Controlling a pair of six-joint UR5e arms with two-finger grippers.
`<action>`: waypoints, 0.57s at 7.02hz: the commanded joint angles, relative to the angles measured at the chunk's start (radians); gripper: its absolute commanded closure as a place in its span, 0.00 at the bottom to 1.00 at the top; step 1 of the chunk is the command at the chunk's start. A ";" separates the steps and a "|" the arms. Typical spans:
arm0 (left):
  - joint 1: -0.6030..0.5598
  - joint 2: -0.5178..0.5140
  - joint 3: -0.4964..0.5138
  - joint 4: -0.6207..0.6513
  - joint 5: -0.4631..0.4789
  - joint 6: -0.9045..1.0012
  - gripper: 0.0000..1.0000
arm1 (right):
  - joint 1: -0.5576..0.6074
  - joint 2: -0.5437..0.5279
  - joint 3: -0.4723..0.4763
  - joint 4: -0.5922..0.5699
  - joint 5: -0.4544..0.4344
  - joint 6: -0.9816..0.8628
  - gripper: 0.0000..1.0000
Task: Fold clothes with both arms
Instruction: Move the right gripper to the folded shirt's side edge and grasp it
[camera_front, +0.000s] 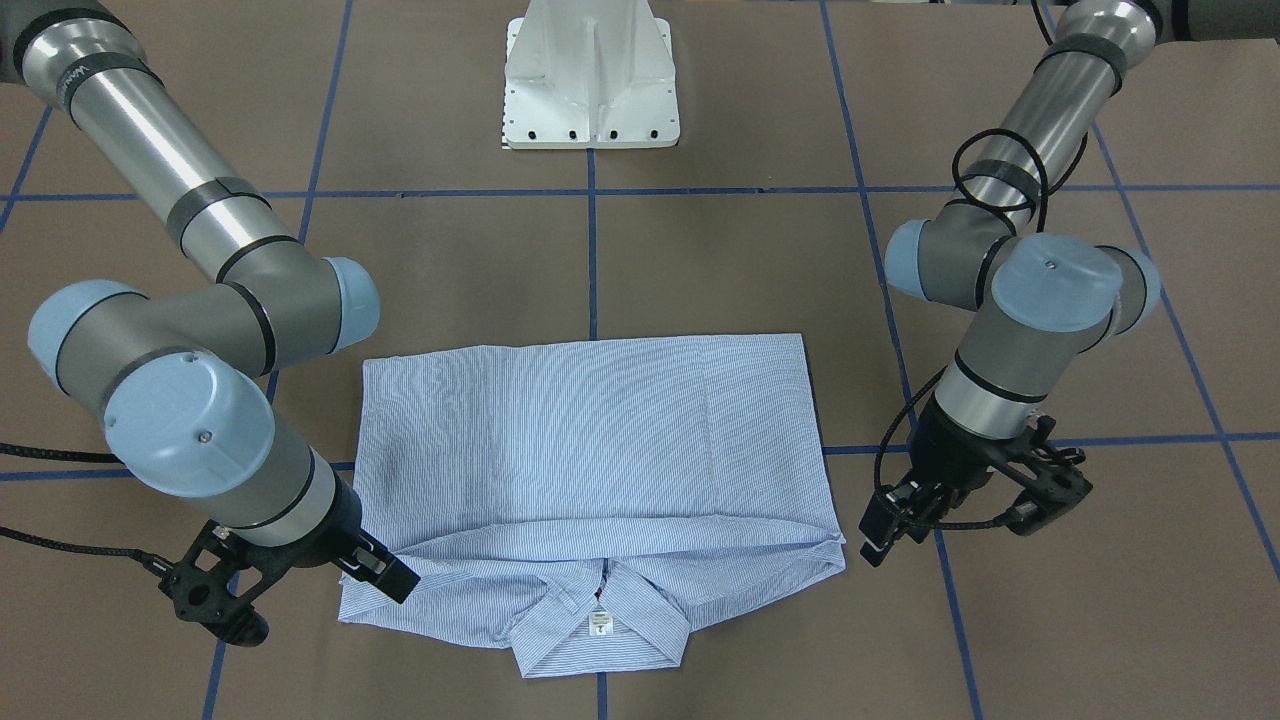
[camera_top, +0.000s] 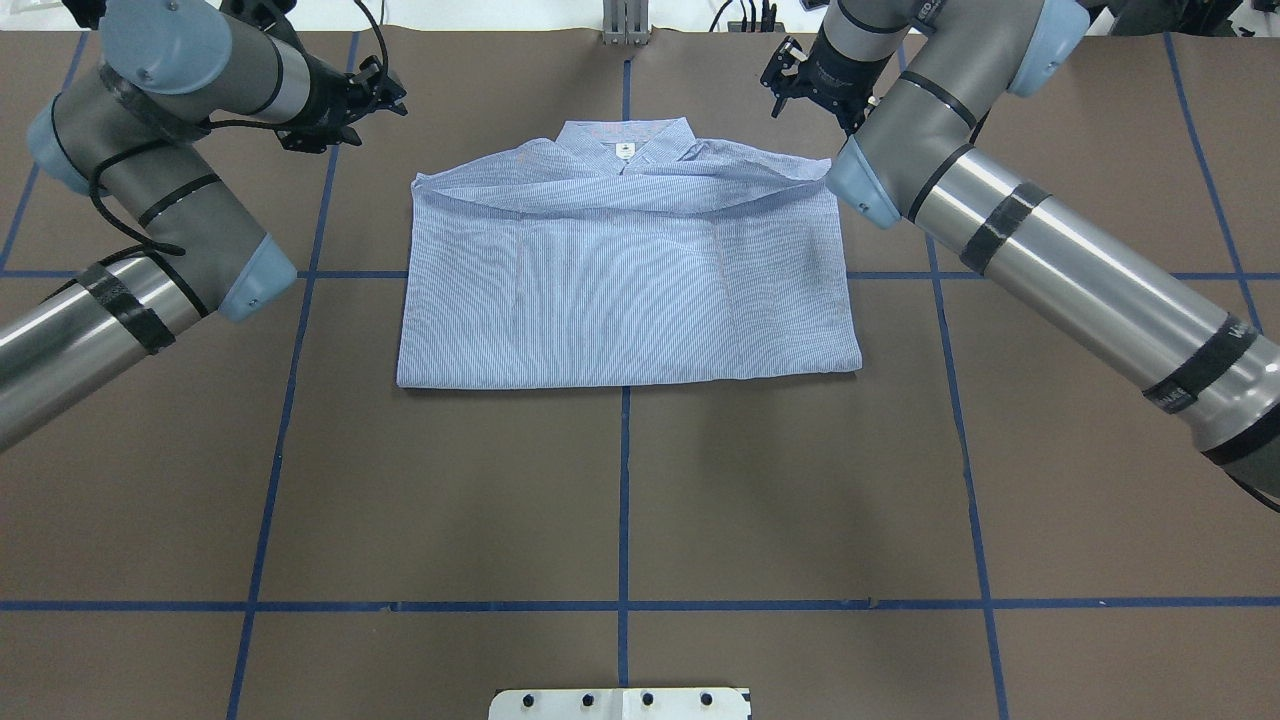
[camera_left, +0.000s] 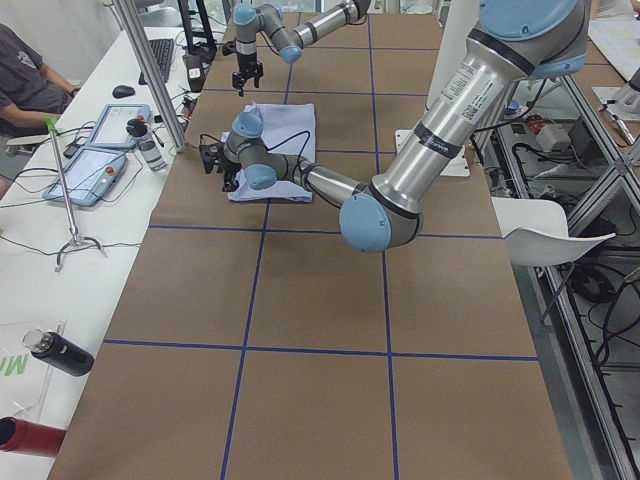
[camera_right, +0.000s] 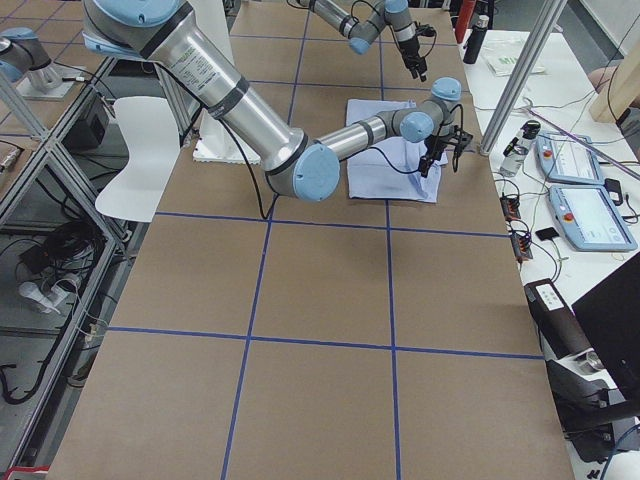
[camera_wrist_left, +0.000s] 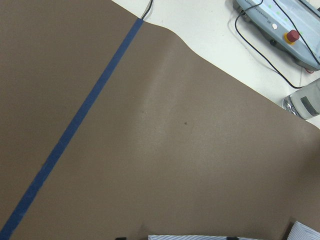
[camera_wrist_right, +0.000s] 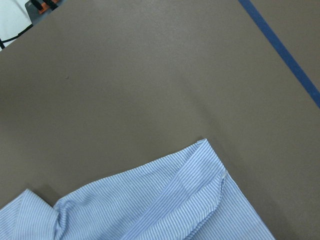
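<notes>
Folded shirt (camera_front: 590, 440) mid-frame, collar (camera_front: 560, 640) edge lowest, bare table (camera_front: 700, 270) all around; right gripper (camera_front: 320, 605) lower left, left gripper (camera_front: 955, 530) at right, both spread, empty.

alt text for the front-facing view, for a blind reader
A light blue striped shirt, folded into a rectangle with its collar nearest the camera, lies on a brown table gridded with blue tape. The right gripper and left gripper are open at its two ends, holding nothing.

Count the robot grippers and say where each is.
2. The left gripper hangs beside the shirt's collar-end corner on its side; the right gripper by the opposite corner.
</notes>
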 joint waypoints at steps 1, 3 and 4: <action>-0.014 0.009 -0.033 0.005 -0.036 0.002 0.27 | -0.073 -0.226 0.306 0.002 -0.027 0.098 0.00; -0.014 0.018 -0.039 0.005 -0.036 0.002 0.27 | -0.185 -0.367 0.478 0.002 -0.146 0.220 0.00; -0.014 0.040 -0.065 0.005 -0.036 0.002 0.27 | -0.195 -0.451 0.550 0.011 -0.147 0.244 0.00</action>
